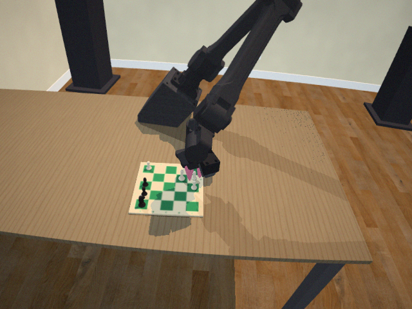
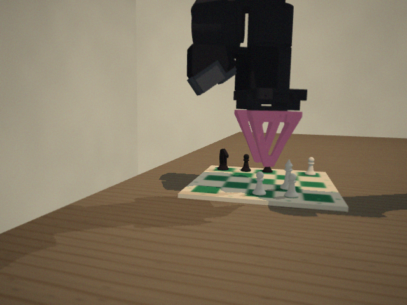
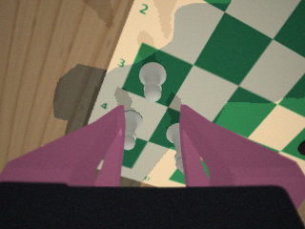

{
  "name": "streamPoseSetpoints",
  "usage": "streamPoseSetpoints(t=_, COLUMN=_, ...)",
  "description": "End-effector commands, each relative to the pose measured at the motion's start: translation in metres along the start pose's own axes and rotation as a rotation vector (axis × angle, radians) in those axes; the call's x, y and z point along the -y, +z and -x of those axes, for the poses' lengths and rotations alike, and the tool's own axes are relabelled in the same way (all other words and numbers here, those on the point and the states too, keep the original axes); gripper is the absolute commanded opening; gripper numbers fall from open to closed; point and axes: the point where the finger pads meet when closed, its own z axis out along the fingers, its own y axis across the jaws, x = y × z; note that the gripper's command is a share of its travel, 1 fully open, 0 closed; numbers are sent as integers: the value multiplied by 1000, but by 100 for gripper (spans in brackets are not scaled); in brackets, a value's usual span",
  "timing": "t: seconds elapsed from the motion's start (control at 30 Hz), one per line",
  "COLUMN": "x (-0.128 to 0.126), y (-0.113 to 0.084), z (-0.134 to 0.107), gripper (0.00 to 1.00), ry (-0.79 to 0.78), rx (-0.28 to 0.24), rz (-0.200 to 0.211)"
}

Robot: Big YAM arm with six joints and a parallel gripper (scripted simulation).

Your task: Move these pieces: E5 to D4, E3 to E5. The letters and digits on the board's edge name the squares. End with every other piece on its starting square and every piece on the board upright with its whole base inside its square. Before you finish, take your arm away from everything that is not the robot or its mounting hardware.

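White pawn (image 3: pixel 153 81) on E3 waits; gripper (image 3: pixel 150 143), part-spread and empty, should descend centred, missing neighbours

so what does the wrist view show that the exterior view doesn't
Only the wrist view shows the printed digits on the board's edge, and looks down between the pink fingers at two white pieces beneath them, with nothing gripped.

Only the exterior view shows the black knight, the black pawn, a far white pawn and the gripper from the side, hanging above the board.

Both show the green checked board, white pieces near its edge and the wooden table.
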Motion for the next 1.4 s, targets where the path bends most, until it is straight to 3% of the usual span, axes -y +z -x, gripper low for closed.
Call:
streamPoseSetpoints(t=0.0, x=-7, y=-4, z=12, gripper=33, ry=-22, rx=17, rz=-10)
streamPoseSetpoints(t=1.37, x=-5, y=-4, z=17, gripper=33, ry=-24, rx=19, rz=-11)
